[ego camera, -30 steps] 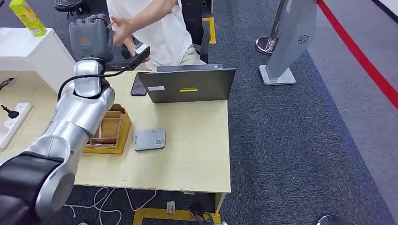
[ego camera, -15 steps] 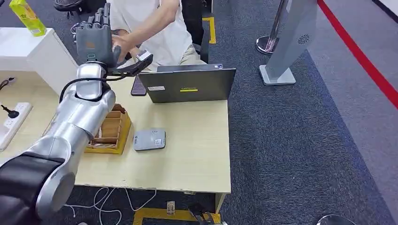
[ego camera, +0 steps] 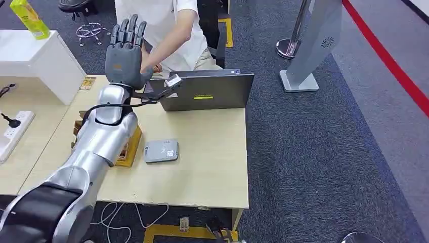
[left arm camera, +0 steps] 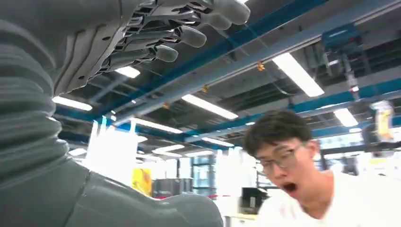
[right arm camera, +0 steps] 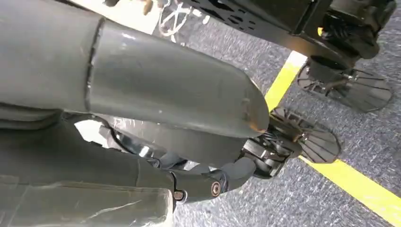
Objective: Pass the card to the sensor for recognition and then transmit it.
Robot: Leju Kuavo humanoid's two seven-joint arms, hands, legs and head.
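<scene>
My left hand (ego camera: pixel 124 55) is raised above the table's far edge, fingers straight up and spread, with nothing in it. In the left wrist view the same hand (left arm camera: pixel 94 42) shows its fingers (left arm camera: pixel 189 35) apart from the thumb and an empty gap between them. A person in a white shirt (ego camera: pixel 167 25) sits behind the table, one arm lowered beside my hand toward the laptop (ego camera: pixel 207 93). I cannot tell whether that hand holds a card. The grey card sensor (ego camera: pixel 161 151) lies flat on the table. My right hand (right arm camera: pixel 179 94) hangs over the floor, holding nothing.
A wooden card box (ego camera: pixel 129 147) sits left of the sensor, partly behind my forearm. The tan table (ego camera: pixel 212 152) ends at the right onto grey carpet. A white block (ego camera: pixel 30 55) with a green carton (ego camera: pixel 29 17) and a power strip (ego camera: pixel 12 131) lie left. A grey stand (ego camera: pixel 308 45) rises far right.
My left hand has swung right and its fingers have straightened upward. The person's hand, which was at my fingers a second ago, has drawn away and dropped toward the laptop.
</scene>
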